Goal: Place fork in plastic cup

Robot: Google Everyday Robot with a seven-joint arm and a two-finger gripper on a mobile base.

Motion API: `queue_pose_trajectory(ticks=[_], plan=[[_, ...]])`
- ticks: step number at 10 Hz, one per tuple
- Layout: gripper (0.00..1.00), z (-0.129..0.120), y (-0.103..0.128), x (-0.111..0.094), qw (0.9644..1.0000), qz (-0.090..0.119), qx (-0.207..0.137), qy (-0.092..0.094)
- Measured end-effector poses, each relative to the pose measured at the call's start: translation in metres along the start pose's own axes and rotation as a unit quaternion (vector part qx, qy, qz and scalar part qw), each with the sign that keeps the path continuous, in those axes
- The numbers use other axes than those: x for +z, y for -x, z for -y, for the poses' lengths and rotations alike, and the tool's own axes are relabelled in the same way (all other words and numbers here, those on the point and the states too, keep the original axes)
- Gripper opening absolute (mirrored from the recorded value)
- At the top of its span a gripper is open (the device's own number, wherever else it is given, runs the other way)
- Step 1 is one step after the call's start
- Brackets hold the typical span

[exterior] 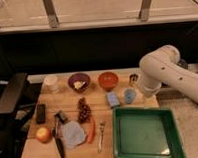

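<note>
Fork (101, 136) is lying flat near the front edge of the wooden table (31, 154), handle toward the camera, in between the orange carrot (91, 132) and the green tray (146, 152) – nothing is touching it. Further left up front are a black-handled knife (58, 141) and an apple (43, 134). Mid-table you've got dark grapes (83, 112), then a blue sponge (112, 99) with the light-blue plastic cup (130, 95) upright just beside it, behind the tray. The gripper (147, 93) hangs at the end of the white arm just right of that cup – jaws spread, empty, well apart from the fork. Back row: whitish cup (51, 83), purple bowl (78, 80), orange bowl (108, 80), small metal cup (133, 79).
</note>
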State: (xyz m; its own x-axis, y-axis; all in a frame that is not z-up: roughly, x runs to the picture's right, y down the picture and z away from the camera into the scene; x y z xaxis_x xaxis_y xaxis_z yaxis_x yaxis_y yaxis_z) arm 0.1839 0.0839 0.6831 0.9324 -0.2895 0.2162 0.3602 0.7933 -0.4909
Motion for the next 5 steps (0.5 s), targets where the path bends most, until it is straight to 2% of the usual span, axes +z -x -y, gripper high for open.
queue_pose_trajectory(ticks=[1, 3, 4, 5], plan=[[0.65, 0.011, 0.022, 0.0, 0.9994, 0.011, -0.033, -0.002], [0.65, 0.028, 0.059, 0.001, 0.9966, 0.033, -0.075, -0.006], [0.65, 0.038, 0.082, 0.001, 0.9944, 0.053, -0.091, -0.011], [0.65, 0.037, 0.078, 0.001, 0.9948, 0.048, -0.089, -0.011]])
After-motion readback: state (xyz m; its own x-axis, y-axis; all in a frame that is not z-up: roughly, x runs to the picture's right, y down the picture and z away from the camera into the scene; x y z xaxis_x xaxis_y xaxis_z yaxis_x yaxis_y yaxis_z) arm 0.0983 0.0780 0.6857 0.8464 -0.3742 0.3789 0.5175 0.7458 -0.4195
